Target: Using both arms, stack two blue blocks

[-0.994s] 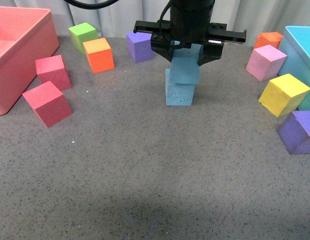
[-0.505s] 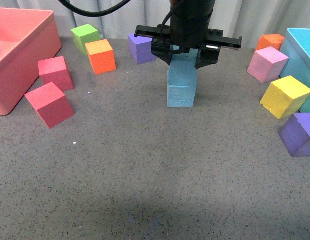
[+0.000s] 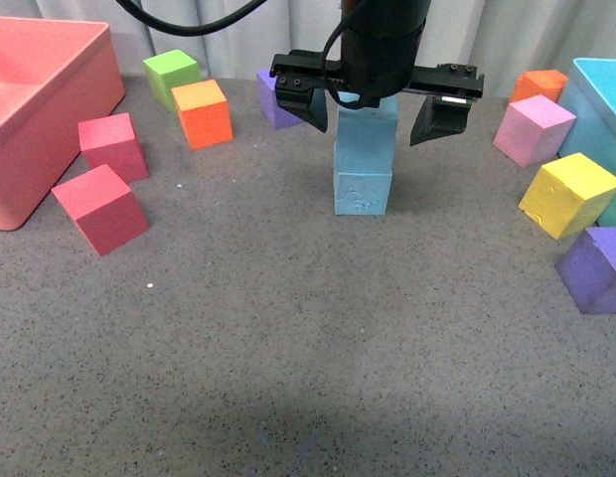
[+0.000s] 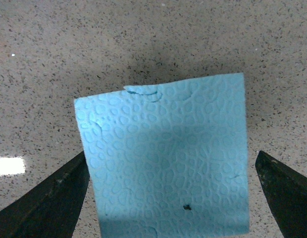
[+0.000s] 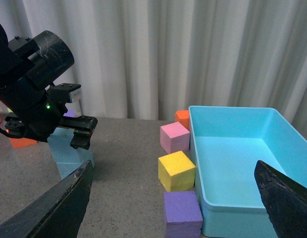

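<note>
Two sky-blue blocks stand stacked at the table's middle back: the upper blue block (image 3: 366, 129) sits squarely on the lower blue block (image 3: 362, 191), whose front face is dented. My left gripper (image 3: 370, 121) is open astride the upper block, its fingers (image 3: 306, 111) clear of both sides. The left wrist view shows the upper block's top (image 4: 166, 158) between the spread fingers (image 4: 49, 203). My right gripper (image 5: 173, 203) is open and empty, out of the front view, near the light blue bin (image 5: 232, 218). Its view shows the stack (image 5: 74, 156) under the left gripper (image 5: 69, 129).
A pink bin (image 3: 84, 109) stands at the left with two red cubes (image 3: 99, 207) beside it. Orange (image 3: 202, 111), green (image 3: 171, 74) and purple (image 3: 273, 94) cubes lie behind the stack. Pink (image 3: 532, 129), yellow (image 3: 569, 194) and purple (image 3: 596, 268) cubes line the light blue bin (image 3: 601, 99).
The upper block hung tilted in the shut left gripper, then came down square on the lower block. The left jaws have opened and let it go.
</note>
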You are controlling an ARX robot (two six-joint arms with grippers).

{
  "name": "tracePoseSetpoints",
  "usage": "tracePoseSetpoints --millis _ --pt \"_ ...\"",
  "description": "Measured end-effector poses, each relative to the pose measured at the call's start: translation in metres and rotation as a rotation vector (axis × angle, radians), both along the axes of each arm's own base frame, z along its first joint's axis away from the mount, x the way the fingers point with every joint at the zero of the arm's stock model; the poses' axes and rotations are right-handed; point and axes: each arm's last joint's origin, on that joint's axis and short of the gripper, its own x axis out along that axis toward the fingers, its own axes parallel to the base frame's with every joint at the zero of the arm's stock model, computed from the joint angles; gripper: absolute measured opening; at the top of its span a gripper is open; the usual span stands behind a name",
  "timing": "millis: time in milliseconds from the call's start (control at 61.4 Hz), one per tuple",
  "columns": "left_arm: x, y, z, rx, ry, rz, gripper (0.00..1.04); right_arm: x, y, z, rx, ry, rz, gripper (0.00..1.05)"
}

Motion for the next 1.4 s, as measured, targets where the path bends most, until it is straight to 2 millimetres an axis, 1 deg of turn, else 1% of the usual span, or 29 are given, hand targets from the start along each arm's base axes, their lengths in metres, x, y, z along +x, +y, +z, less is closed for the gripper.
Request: tracePoseSetpoints --millis 179,391,472,635,668,733,766,929,1026,1059,1075,1091,1108,1124,1189,1222,1254,1271,1303,1368,1401 --pt "-0.001 0.002 0.007 -0.023 -0.003 0.004 0.98 0.000 0.000 0.000 0.000 0.000 0.000 0.95" --pt "-0.004 0.012 0.026 -0.068 -0.023 0.018 0.98 0.000 0.000 0.000 0.000 0.000 0.000 0.95" --pt "-0.005 0.017 0.034 -0.118 -0.023 0.025 0.98 0.000 0.000 0.000 0.000 0.000 0.000 0.95" --pt "-0.005 0.034 0.052 -0.297 0.003 0.075 0.98 0.000 0.000 0.000 0.000 0.000 0.000 0.95" --pt "-0.005 0.037 0.054 -0.307 0.000 0.086 0.98 0.000 0.000 0.000 0.000 0.000 0.000 0.95" --pt "-0.005 0.049 0.059 -0.351 0.005 0.132 0.98 0.000 0.000 0.000 0.000 0.000 0.000 0.95" --pt "-0.005 0.060 0.060 -0.368 0.000 0.163 0.98 0.000 0.000 0.000 0.000 0.000 0.000 0.95" --pt "-0.010 0.100 0.054 -0.366 -0.015 0.243 0.98 0.000 0.000 0.000 0.000 0.000 0.000 0.95" --pt "-0.019 0.127 0.052 -0.401 -0.074 0.292 0.98 0.000 0.000 0.000 0.000 0.000 0.000 0.95" --pt "-0.022 0.133 0.052 -0.363 -0.205 0.298 0.94 0.000 0.000 0.000 0.000 0.000 0.000 0.95" --pt "-0.024 0.137 0.051 -0.329 -0.329 0.303 0.90 0.000 0.000 0.000 0.000 0.000 0.000 0.95" --pt "-0.026 0.140 0.051 -0.294 -0.402 0.296 0.87 0.000 0.000 0.000 0.000 0.000 0.000 0.95" --pt "-0.033 0.149 0.049 -0.255 -0.529 0.304 0.82 0.000 0.000 0.000 0.000 0.000 0.001 0.95" --pt "-0.039 0.154 0.048 -0.229 -0.605 0.296 0.78 0.000 0.000 0.000 0.000 0.000 0.000 0.95" --pt "-0.064 0.176 0.046 -0.202 -0.853 0.243 0.65 0.000 0.000 0.000 0.000 0.000 0.000 0.95" --pt "-0.074 0.183 0.047 -0.206 -0.912 0.237 0.60 0.000 0.000 0.000 0.000 0.000 0.000 0.95" --pt "-0.091 0.196 0.049 -0.199 -0.989 0.227 0.52 0.000 0.000 0.000 0.000 0.000 0.000 0.95" --pt "-0.092 0.198 0.049 -0.196 -0.996 0.225 0.51 0.000 0.000 0.000 0.000 0.000 0.000 0.95" --pt "-0.108 0.209 0.051 -0.192 -1.040 0.218 0.43 0.000 0.000 0.000 0.000 0.000 0.000 0.95" --pt "-0.126 0.222 0.049 -0.177 -1.057 0.218 0.33 0.000 0.000 0.000 0.000 0.000 0.000 0.95" --pt "-0.137 0.229 0.046 -0.165 -1.054 0.213 0.26 0.000 0.000 0.000 0.000 0.000 0.000 0.95"
